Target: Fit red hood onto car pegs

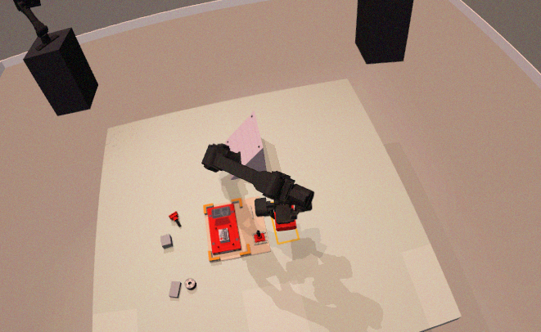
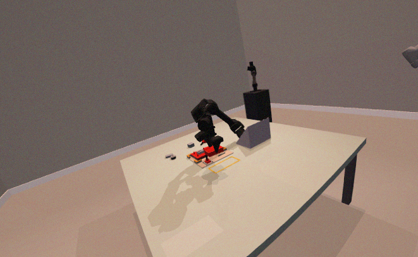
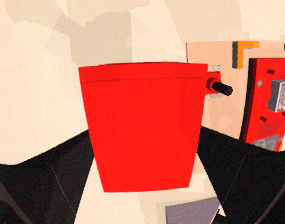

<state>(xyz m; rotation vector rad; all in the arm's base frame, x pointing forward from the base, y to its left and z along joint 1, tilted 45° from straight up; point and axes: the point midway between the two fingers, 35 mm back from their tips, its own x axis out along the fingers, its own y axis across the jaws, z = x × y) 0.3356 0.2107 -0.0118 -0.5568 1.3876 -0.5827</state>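
The red hood (image 1: 286, 225) (image 2: 212, 150) (image 3: 143, 130) is held up off the table. My gripper (image 1: 285, 217) (image 3: 144, 131) is shut on its two sides, and the roof faces the wrist camera. The top view shows the hood over the yellow outline, right of the chassis. The red chassis (image 1: 232, 231) (image 2: 196, 156) (image 3: 258, 95) sits in the jig with orange corners (image 1: 214, 258) (image 3: 237, 56). The grey-white engine block (image 1: 223, 234) (image 3: 281, 95) stands on its deck, with short pegs around it. The hood's corner holes are hidden.
A red part with a black upright stem (image 1: 259, 235) (image 2: 207, 161) (image 3: 222, 89) stands beside the chassis. A yellow outline (image 1: 288, 242) (image 2: 216, 172) lies right of the jig. A wedge-shaped block (image 1: 245, 137) (image 2: 255, 133) stands behind. Small grey blocks, a ring and a red-black piece lie left.
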